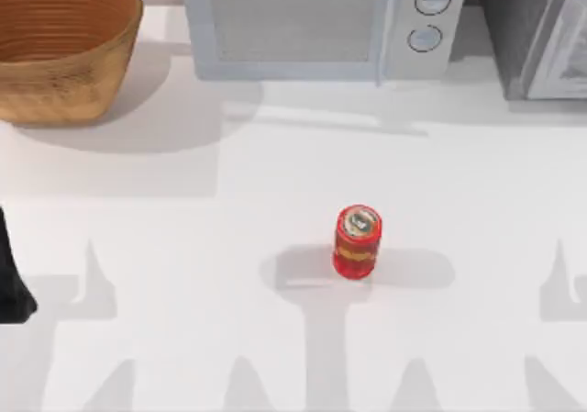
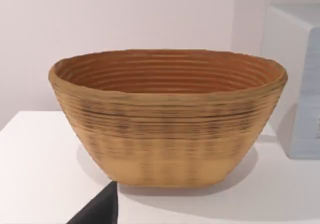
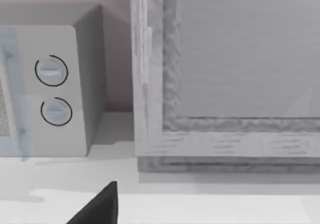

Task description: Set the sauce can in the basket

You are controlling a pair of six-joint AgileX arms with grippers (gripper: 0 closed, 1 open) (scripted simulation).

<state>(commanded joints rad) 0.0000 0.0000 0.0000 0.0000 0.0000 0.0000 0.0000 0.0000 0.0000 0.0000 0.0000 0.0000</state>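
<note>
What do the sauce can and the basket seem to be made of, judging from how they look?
The sauce can looks like metal: a silvery, shiny top and a glossy red wall with a yellow label band, possibly printed or paper. The basket looks like woven wicker, matte brown, with ribbed rings running around its walls inside and outside. As this is a rendering, both are only appearances.

One sauce can (image 1: pixel 357 240) is standing on one white table (image 1: pixel 183 247). One basket (image 1: pixel 57 40) is sitting at the table's far left. One microwave (image 1: pixel 321 22) bearing two round dials (image 1: pixel 431 1) is standing beside one grey cabinet (image 1: pixel 541 31).
</note>
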